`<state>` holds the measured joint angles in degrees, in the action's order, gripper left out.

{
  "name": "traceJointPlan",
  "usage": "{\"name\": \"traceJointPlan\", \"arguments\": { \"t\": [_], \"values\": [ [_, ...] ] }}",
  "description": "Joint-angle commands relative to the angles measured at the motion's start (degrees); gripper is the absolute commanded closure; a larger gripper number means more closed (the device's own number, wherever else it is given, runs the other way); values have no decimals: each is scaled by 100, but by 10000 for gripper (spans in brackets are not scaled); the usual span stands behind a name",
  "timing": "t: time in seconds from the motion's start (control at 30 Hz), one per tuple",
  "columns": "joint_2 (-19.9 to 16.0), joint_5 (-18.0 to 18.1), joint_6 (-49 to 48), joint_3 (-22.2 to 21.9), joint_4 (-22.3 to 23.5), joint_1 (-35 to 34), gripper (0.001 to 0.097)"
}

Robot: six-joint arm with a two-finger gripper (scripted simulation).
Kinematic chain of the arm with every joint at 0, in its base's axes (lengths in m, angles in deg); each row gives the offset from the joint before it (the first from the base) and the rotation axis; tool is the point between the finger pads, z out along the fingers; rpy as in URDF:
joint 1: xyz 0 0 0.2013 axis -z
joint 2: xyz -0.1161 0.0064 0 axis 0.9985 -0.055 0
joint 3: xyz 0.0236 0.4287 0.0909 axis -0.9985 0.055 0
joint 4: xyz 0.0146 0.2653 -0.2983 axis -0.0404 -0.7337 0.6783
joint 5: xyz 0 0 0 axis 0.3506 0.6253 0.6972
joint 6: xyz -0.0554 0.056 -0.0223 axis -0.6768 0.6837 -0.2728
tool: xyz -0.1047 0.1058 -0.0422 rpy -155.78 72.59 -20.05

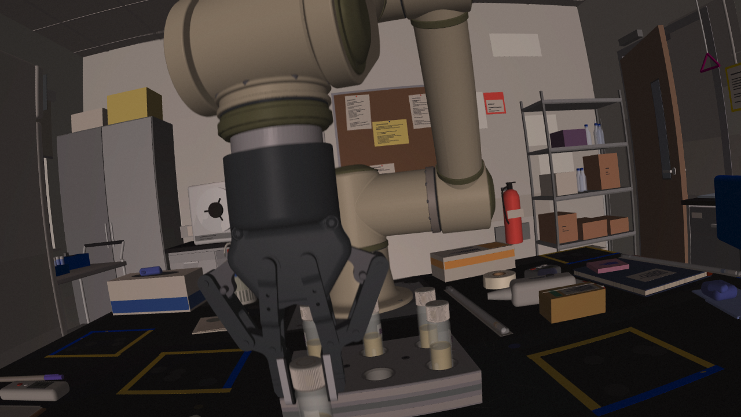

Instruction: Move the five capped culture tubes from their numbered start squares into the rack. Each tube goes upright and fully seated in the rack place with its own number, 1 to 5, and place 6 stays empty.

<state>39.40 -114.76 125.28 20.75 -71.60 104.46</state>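
Two capped tubes (373,332) in the rack's back row are partly hidden behind my gripper's linkages. The grey rack (409,376) sits on the dark bench near the front, with two more capped tubes (439,334) upright at its right end and one empty hole (378,373) showing in the front row. At the rack's near left corner my gripper (309,376) is closed around a fifth capped culture tube (309,381), held upright by its ribbed white cap; the tube's lower end runs out of view.
The arm's beige links (269,52) fill the upper middle. Yellow-and-blue taped squares (622,371) lie right and left (181,371) of the rack. A tissue box (155,290), a metal bar (476,311), a cardboard box (571,302) and a squeeze bottle lie behind.
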Motion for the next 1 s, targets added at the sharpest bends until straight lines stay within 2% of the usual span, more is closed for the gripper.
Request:
{"name": "traceJointPlan", "arguments": {
  "t": [0.0,0.4,0.57,0.87,0.97],
  "values": [
    [42,-55,0,-34,0,0,901],
    [451,-929,0,-497,0,0,901],
    [540,-1186,0,-660,0,0,901],
    [583,-1283,1,-709,0,-1,901],
    [803,-1155,16,-362,0,-17,901]
  ]
}}
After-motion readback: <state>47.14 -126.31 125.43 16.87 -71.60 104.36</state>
